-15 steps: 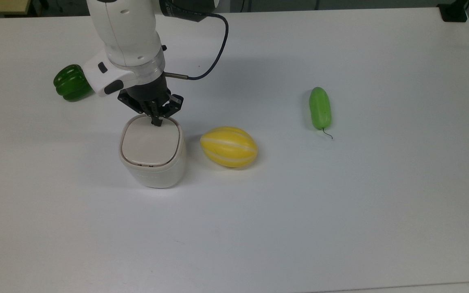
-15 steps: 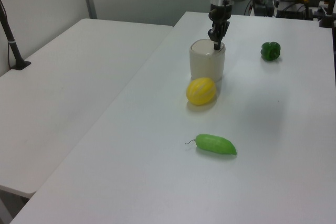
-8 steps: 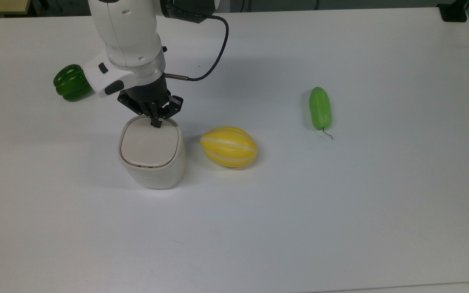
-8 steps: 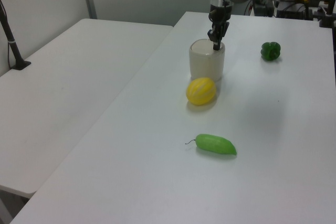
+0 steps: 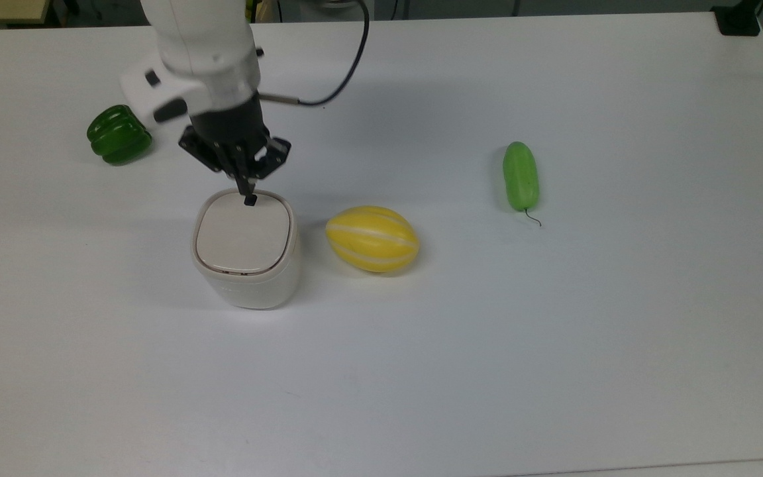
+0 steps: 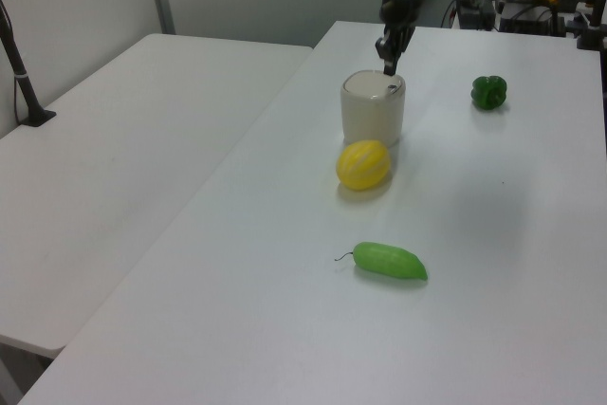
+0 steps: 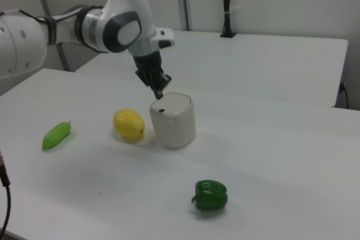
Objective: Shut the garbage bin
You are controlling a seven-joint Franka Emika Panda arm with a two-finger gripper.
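Just below my end effector sits the garbage bin, its beige lid lying flat, the small black button right under my tips. My fingers are pressed together, holding nothing. I judge the lid is down, so the step is a clean lift straight up, without nudging the bin toward the yellow melon just beside it on the surface

Cream-white garbage bin, rounded-square, upright on the table. Beige lid lying flat, closed. Left of centre in the top view.
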